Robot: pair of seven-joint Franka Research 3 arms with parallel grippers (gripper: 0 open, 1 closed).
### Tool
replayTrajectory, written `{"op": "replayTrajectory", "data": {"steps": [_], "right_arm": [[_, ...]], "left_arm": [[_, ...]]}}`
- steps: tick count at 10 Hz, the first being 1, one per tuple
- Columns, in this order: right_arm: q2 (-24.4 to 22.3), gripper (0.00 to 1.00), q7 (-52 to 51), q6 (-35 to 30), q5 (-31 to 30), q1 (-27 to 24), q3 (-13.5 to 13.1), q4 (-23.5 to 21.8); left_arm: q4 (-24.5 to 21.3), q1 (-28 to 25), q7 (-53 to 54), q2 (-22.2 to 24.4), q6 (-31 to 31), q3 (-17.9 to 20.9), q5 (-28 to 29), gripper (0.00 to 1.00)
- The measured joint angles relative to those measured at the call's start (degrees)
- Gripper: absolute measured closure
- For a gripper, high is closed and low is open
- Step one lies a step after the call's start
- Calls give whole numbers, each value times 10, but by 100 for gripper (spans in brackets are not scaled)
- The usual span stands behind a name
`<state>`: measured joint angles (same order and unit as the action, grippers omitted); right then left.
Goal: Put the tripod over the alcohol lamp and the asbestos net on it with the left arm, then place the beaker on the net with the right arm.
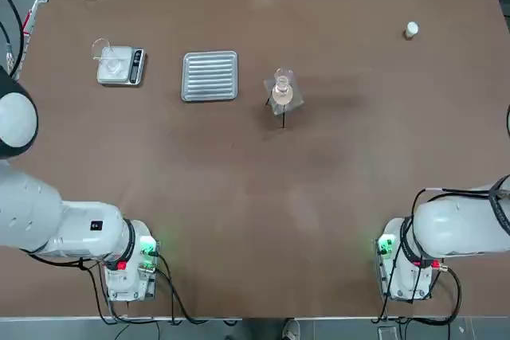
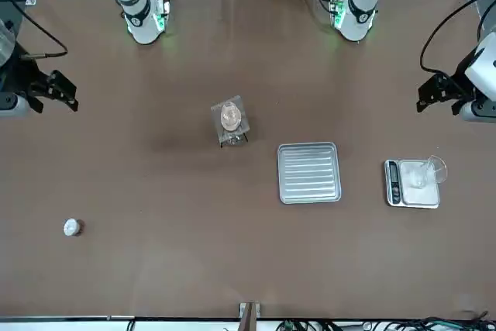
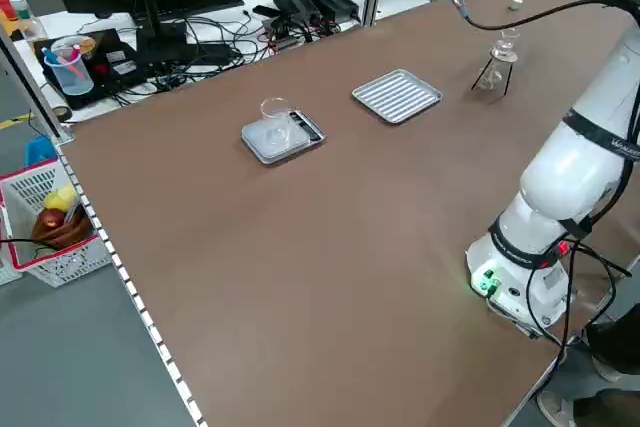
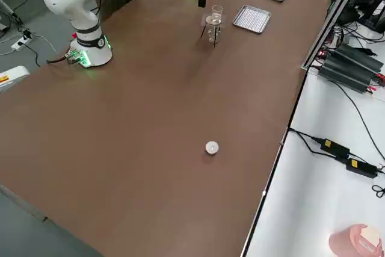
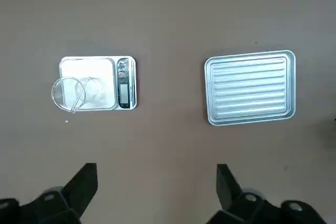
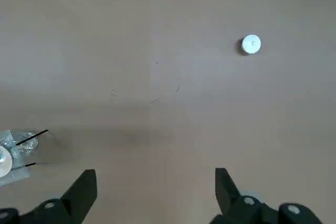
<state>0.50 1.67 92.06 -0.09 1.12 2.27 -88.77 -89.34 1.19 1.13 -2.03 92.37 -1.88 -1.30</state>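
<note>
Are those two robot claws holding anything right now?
No. The left gripper and the right gripper are both open and empty, hanging above the bare table.

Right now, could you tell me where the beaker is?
The beaker stands on the asbestos net atop the tripod near the table's middle in the top view, just right of the ribbed metal tray.

In the top view, the tripod (image 1: 282, 106) is set near the table's (image 1: 255, 220) centre, toward 12 o'clock, with the asbestos net (image 1: 284, 95) laid on it and the beaker (image 1: 281, 81) stood on the net. The ribbed tray (image 1: 209, 76) is found just at its 9 o'clock, and the scale (image 1: 121, 65), bearing a glass vessel (image 1: 102, 49), farther toward 9. The small bottle (image 1: 410, 30) is placed well apart, toward 2 o'clock.
</note>
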Motion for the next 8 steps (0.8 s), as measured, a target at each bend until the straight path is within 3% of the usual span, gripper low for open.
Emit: {"op": "replayTrajectory", "data": {"steps": [8], "right_arm": [[-2, 0, 0, 8, 0, 0, -2, 5]], "left_arm": [[0, 1, 0, 0, 0, 0, 0, 0]]}}
